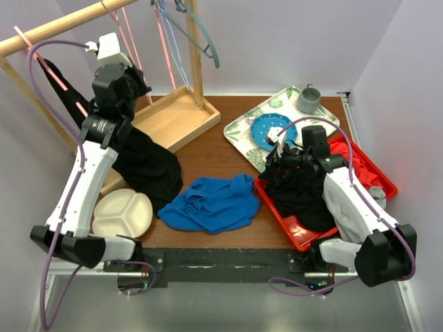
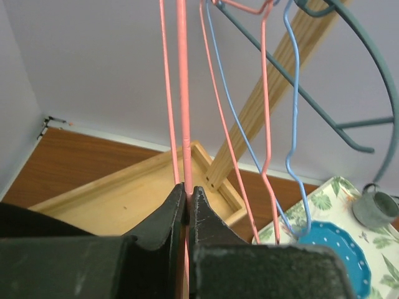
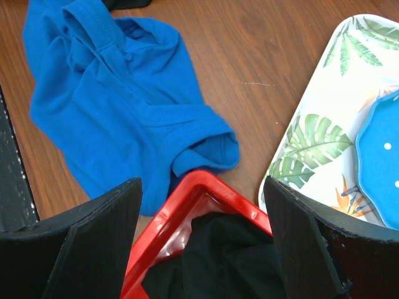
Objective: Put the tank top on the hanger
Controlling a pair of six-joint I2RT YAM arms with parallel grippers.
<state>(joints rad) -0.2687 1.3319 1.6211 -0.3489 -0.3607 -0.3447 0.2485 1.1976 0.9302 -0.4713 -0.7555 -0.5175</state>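
The blue tank top (image 1: 211, 204) lies crumpled on the table at the front middle. It also shows in the right wrist view (image 3: 118, 106), with one edge against the red bin's corner. The pink wire hanger (image 1: 127, 38) hangs from the wooden rod at the back left. My left gripper (image 1: 137, 84) is raised there. In the left wrist view the left gripper (image 2: 187, 190) is shut on one pink wire of the hanger (image 2: 182, 93). My right gripper (image 1: 280, 162) is open and empty, and in the right wrist view it (image 3: 201, 187) hovers over the bin's corner.
More hangers share the rod: another pink one (image 2: 265, 93), a light-blue wire one (image 2: 293, 93) and a grey-blue one (image 2: 374, 81). The rack's wooden base (image 1: 169, 121), a black garment (image 1: 149, 166) and a cream plate (image 1: 123, 214) are left. The red bin (image 1: 294, 232) of clothes and a leaf-print tray (image 1: 249, 124) are right.
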